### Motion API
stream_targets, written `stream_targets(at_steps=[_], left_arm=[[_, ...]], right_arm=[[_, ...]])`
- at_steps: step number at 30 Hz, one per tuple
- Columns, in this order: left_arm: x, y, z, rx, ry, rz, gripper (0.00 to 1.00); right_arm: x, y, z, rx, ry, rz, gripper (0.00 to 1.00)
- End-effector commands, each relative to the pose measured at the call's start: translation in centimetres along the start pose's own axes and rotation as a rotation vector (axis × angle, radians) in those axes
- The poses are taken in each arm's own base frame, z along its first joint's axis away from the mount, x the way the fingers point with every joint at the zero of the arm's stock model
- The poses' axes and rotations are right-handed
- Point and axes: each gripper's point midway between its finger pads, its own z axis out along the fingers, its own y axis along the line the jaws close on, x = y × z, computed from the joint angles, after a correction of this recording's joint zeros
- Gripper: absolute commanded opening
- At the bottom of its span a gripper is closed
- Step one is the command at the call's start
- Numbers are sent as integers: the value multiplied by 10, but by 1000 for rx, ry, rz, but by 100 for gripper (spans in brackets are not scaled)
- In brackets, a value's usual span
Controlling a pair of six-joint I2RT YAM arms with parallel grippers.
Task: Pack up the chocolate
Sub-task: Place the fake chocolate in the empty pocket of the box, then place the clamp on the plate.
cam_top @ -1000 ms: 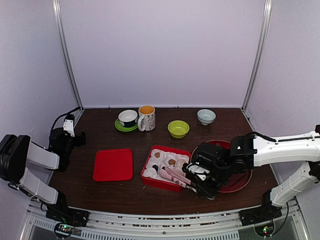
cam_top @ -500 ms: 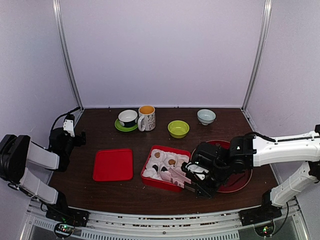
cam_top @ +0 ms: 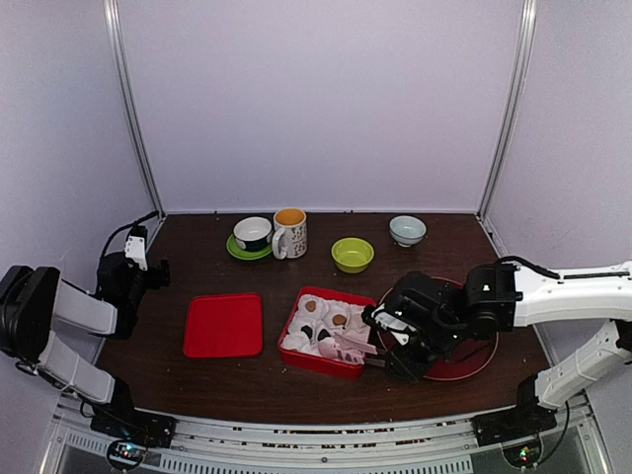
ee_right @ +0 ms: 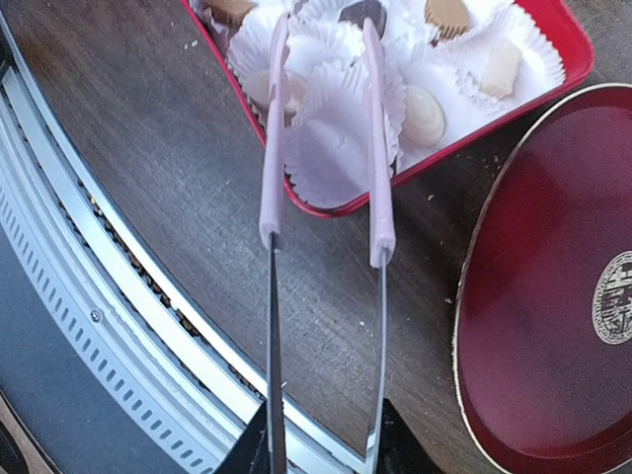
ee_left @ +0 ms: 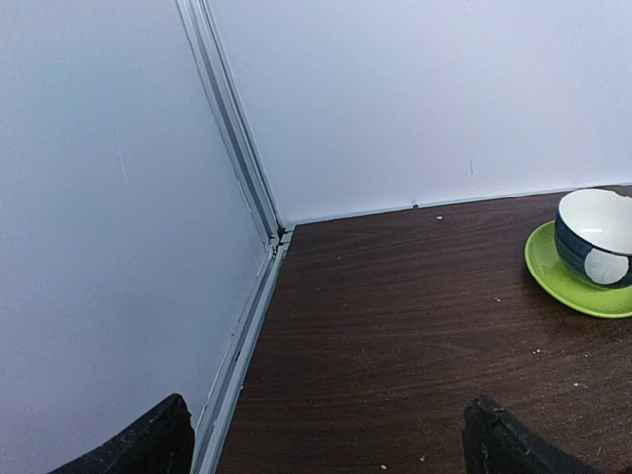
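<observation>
The chocolate (ee_right: 425, 114) lies in white paper cups inside a red box (cam_top: 301, 355), as cream, tan and dark pieces; the red box also shows in the right wrist view (ee_right: 578, 59). My right gripper (ee_right: 321, 449) is shut on pink-tipped tongs (ee_right: 378, 188). The tongs reach over the box's near edge, with their arms apart above the cups and nothing visibly between them. In the top view my right gripper (cam_top: 395, 341) sits between the box and a dark red plate (cam_top: 464, 367). My left gripper (ee_left: 326, 456) is open and empty at the table's far left (cam_top: 133, 269).
A red lid (cam_top: 224, 324) lies left of the box. At the back stand a blue cup (cam_top: 253, 235) on a green saucer, a mug (cam_top: 290, 232), a green bowl (cam_top: 353, 254) and a pale bowl (cam_top: 407, 229). The dark red plate (ee_right: 553, 296) lies right of the tongs. The table's metal front edge (ee_right: 118, 296) is close.
My right gripper has drawn back a little from the front edge, and the tongs have swung flatter over the box's near right part. The left arm has not moved.
</observation>
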Motion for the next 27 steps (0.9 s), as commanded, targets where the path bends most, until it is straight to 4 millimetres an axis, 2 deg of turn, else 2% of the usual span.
stream_targets(at_steps=[1, 8, 15, 22, 27], left_arm=[[-16, 5, 2, -14, -62, -13, 98], [-16, 5, 2, -13, -61, -12, 98], [-16, 5, 2, -13, -61, -12, 98], [-16, 5, 2, -14, -60, -13, 98], [-16, 5, 2, -14, -61, -13, 98]], right_arm=[[-24, -11, -25, 60, -149, 42, 30], [-23, -42, -45, 154, -229, 130, 29], [-7, -73, -55, 250, -238, 230, 28], [18, -105, -56, 314, -201, 341, 27], [21, -114, -61, 309, -219, 387, 27]])
